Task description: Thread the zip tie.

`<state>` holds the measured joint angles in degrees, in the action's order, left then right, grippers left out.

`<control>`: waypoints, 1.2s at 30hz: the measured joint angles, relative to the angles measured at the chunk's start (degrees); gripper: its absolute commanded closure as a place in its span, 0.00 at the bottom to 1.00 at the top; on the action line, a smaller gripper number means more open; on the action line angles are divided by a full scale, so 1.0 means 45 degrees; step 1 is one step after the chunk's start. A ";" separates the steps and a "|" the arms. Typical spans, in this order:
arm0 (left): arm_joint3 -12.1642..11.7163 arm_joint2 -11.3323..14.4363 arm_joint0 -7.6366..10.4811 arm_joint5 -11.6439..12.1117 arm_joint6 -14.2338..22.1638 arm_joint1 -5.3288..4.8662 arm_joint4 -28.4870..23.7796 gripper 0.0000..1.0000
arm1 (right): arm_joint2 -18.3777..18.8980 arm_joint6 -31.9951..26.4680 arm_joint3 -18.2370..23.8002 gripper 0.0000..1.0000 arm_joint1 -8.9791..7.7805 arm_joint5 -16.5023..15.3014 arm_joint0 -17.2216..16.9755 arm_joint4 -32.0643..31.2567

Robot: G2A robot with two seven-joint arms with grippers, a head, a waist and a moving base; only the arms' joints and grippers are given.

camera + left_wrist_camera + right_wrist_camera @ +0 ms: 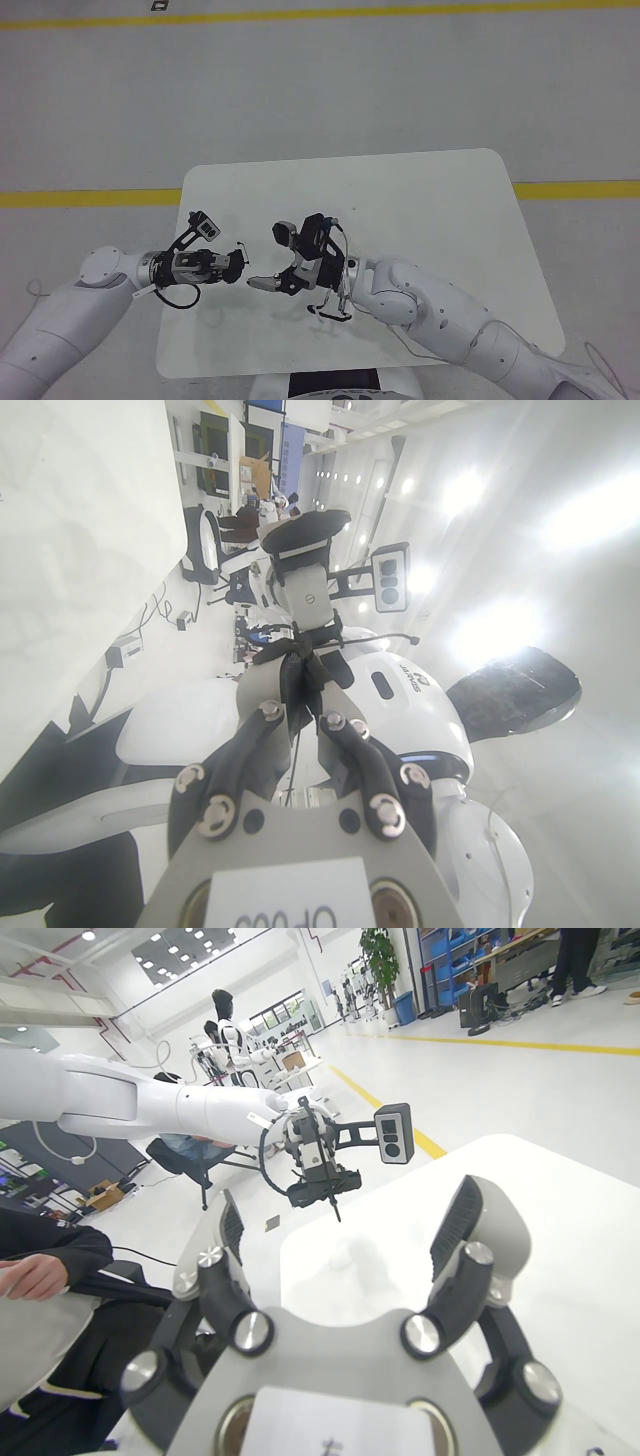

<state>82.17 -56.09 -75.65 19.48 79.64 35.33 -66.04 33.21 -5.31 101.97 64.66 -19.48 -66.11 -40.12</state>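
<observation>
Running thin and black, the zip tie (322, 1165) sits clamped in the left tool (236, 264) near the surface's (420, 200) left edge; the right tool (350, 1223) faces it, spread wide and empty.

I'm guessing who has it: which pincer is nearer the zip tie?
Left. The left pincer grips the zip tie; the right pincer faces it, open and not touching.

Inspector: Your table (430, 200) presents a smooth, matt white top.
Operator: And the zip tie (334, 1205)?
Inspector: Black plastic, you see. Right gripper (347, 1190) pads (452, 1223): ribbed black rubber; pivot pins (422, 1330): bright polished metal.
</observation>
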 measured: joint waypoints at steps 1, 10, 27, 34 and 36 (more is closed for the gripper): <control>0.0000 0.0000 0.0000 0.0000 0.0000 0.0000 0.0000 1.00 | 0.0001 -0.0001 0.0000 0.00 0.0000 0.0001 0.0000 -0.0002; -0.0176 0.0037 -0.0053 -0.1190 -0.0304 0.0324 -0.1839 1.00 | 0.0196 0.0343 0.0794 0.00 -0.0195 0.1867 -0.0713 -0.5614; -0.0081 0.0194 0.0240 -0.1878 -0.0562 0.0813 -0.3007 1.00 | 0.0499 0.0754 0.1589 0.00 -0.0329 0.3480 -0.1642 -1.0144; 0.0549 0.0135 0.0139 -0.2068 -0.1353 0.1071 -0.3780 1.00 | 0.0070 0.0693 0.1787 0.00 -0.0794 0.4431 -0.0268 -1.1094; 0.0736 0.0165 0.0183 -0.2252 -0.1648 0.1176 -0.4054 1.00 | -0.0490 0.0851 0.1715 0.00 -0.1114 0.5219 0.0372 -1.1074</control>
<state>85.48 -55.34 -74.82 9.35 72.22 40.62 -84.28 31.00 -1.48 109.69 59.65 4.00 -64.44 -89.95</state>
